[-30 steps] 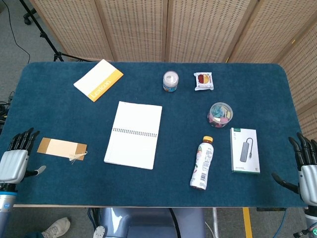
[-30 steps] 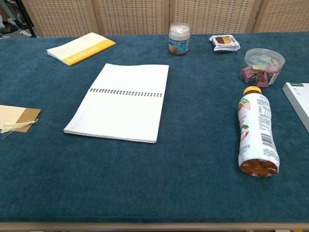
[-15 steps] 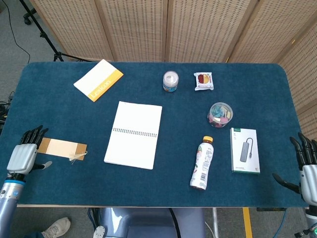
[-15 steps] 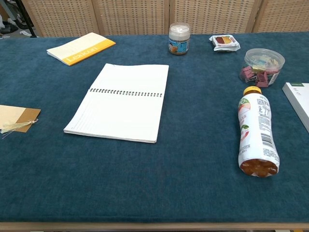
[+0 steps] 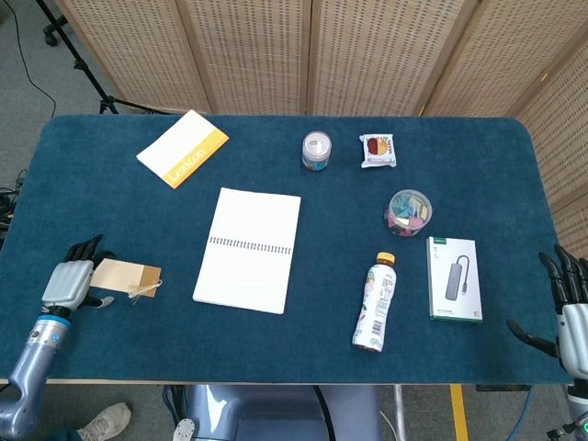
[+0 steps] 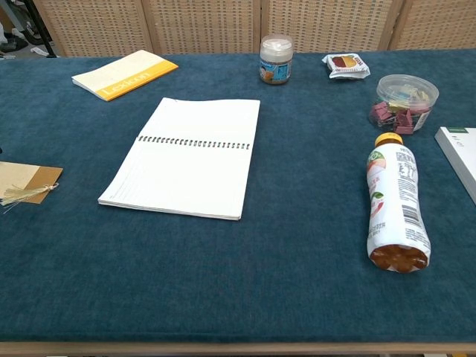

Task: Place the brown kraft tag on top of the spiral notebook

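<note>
The brown kraft tag (image 5: 129, 276) lies flat near the table's front left, its pale tassel at its right end. The chest view shows the tag (image 6: 30, 178) at the left edge. An open white spiral notebook (image 5: 248, 250) lies to its right, also seen as the notebook (image 6: 186, 158) in the chest view. My left hand (image 5: 72, 281) is over the tag's left end, fingers stretched out and covering that end; contact is unclear. My right hand (image 5: 568, 308) hangs off the table's right front edge, fingers spread, holding nothing. Neither hand appears in the chest view.
A yellow-and-white booklet (image 5: 183, 147) lies at the back left. A small jar (image 5: 316, 151) and a snack packet (image 5: 378, 150) stand at the back. A clip tub (image 5: 408, 211), a bottle (image 5: 374, 302) on its side and a white box (image 5: 454, 278) are right of the notebook.
My left hand has moved forward and to the right, from above the table's front left corner to over the tag's left end. The tag, notebook and right hand have stayed put.
</note>
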You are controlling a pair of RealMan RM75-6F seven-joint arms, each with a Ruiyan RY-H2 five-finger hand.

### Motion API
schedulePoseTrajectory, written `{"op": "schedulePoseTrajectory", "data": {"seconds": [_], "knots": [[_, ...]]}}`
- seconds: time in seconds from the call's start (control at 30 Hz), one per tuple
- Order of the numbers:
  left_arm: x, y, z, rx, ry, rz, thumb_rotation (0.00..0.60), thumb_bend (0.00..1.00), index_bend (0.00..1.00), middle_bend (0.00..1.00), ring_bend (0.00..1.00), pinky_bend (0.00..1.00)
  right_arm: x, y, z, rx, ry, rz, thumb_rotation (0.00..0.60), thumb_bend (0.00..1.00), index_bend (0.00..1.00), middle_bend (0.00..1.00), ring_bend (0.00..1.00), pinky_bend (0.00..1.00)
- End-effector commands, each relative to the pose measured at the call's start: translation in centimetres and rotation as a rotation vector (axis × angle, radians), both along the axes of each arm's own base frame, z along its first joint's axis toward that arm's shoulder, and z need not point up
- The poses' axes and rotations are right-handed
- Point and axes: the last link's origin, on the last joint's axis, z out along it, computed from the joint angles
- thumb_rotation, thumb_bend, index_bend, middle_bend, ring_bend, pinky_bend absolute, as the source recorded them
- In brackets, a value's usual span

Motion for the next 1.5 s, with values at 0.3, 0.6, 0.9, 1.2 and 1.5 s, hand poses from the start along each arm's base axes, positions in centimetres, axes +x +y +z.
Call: {"op": "schedulePoseTrajectory", "data": {"seconds": [0.3,0.6,0.9,1.2,1.5], "knots": [[0.7,1.5,-0.5,-0.039,0.003,0.016,0.6,0.1,0.32,0.0,0.0,0.0,0.0,0.0,0.1,0.001,-0.005,-0.002,0.6,0.03,0.0,0.0,0.0,0.0],[1.1,2.2,-0.4,-0.104,0.036,0.033,0.6,0.14,0.32,0.0,0.0,0.0,-0.1,0.0,0.1,-0.002,-0.007,-0.008,0.6,0.03,0.0,0.0,0.0,0.0],[1.0,2.2,-0.1,-0.116,0.047,0.06,0.6,0.29,0.4,0.0,0.0,0.0,0.0,0.0,0.2,0.003,-0.013,-0.006,0.6,0.03,0.0,0.0,0.0,0.0],[1.7,2.3,0.9,-0.098,0.026,0.051,0.6,0.29,0.4,0.0,0.0,0.0,0.0,0.1,0.2,0.005,-0.016,-0.005,0.6,0.03,0.0,0.0,0.0,0.0],[4.0,2.8,1.9,-0.078,-0.029,0.019,0.6,0.29,0.41,0.0,0.0,0.0,0.0,0.1,0.3,0.003,-0.02,-0.004,0.6,0.03,0.0,0.0,0.0,0.0]]}}
